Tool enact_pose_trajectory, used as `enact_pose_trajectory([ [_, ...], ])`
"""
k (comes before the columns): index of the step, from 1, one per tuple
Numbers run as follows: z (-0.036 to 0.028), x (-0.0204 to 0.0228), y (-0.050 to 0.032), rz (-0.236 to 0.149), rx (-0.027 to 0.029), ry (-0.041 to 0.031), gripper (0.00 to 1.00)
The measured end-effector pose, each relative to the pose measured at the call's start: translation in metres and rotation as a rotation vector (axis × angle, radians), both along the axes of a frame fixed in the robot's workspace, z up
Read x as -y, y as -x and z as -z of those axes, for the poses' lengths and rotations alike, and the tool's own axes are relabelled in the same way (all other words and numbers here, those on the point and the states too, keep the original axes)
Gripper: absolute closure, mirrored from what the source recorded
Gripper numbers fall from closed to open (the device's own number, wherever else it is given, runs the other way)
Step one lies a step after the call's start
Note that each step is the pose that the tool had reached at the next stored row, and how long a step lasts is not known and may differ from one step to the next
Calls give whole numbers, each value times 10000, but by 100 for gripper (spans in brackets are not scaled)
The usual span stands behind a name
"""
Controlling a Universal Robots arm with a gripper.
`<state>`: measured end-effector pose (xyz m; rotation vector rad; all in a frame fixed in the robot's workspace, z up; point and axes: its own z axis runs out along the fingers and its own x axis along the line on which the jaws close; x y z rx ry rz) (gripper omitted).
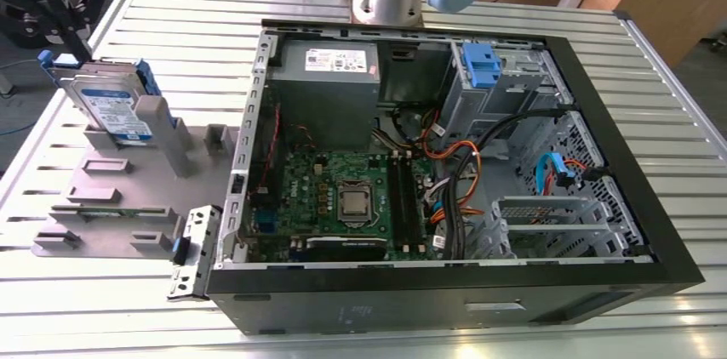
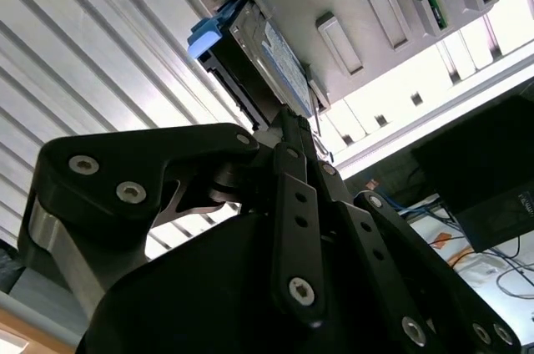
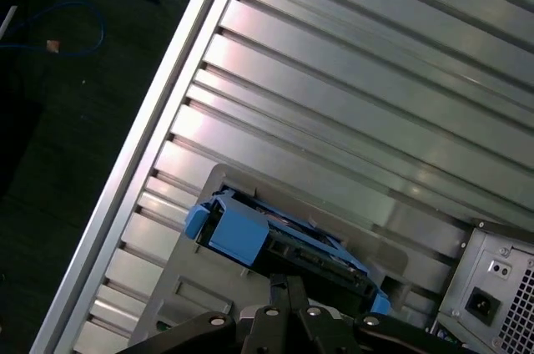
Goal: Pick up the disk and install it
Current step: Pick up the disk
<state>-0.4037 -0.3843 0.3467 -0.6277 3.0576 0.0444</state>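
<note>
- Black fingers, close in the second wrist view, drawn together beside the disk, apparently clamping nothing.
- Exterior view: upright in a grey holder, silver, blue-railed, white-and-blue label.

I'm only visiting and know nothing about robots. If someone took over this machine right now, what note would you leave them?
Gripper: close to the disk; whether it has a hold on it cannot be told.
Disk: stands tilted in the grey holder on the slatted table, on the exterior view's left of the open computer case.
Done: nothing that shows; the disk is not lifted out of the holder.
Left: both the pick-up and the install.
</note>
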Motion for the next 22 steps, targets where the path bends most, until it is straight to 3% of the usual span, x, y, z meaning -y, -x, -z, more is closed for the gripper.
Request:
enact_pose_trajectory([
  [7, 0, 0, 0, -580, 0, 0, 89],
  [22, 4, 0, 0, -2800, 1, 0, 89],
])
